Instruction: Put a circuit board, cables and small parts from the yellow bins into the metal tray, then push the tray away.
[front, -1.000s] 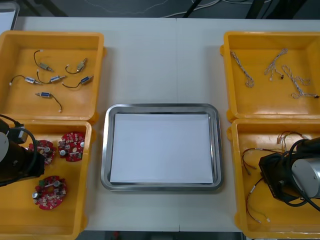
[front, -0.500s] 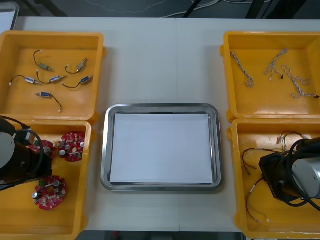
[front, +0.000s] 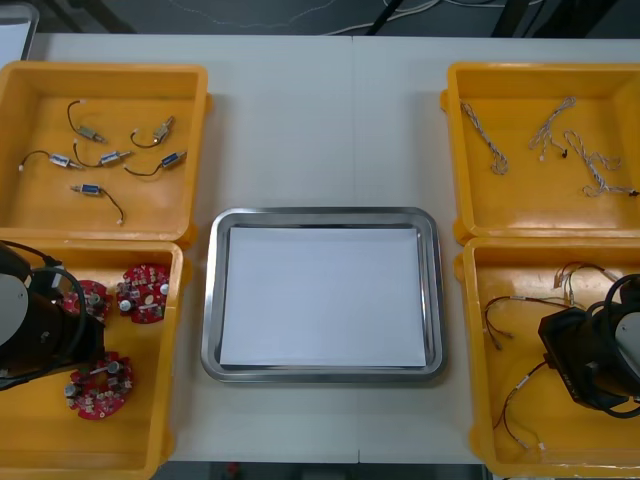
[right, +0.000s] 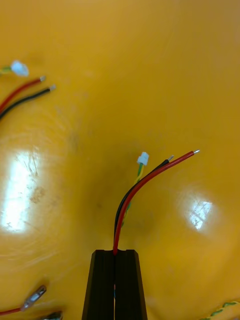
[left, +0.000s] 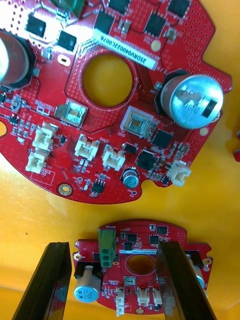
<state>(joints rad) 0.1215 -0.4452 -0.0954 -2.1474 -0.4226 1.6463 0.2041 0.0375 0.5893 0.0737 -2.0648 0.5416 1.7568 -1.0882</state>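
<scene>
The right gripper pinches a cable (red and black) over the bin at the table's near right corner; the left gripper stands open astride a circuit board, near left.

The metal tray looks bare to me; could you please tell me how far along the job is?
Nothing is done yet: the tray holds nothing. In hand: the right gripper is shut on a red and black cable in its near bin, and the left gripper is open over a circuit board. Left: carrying both over, the small parts, then the push.
</scene>
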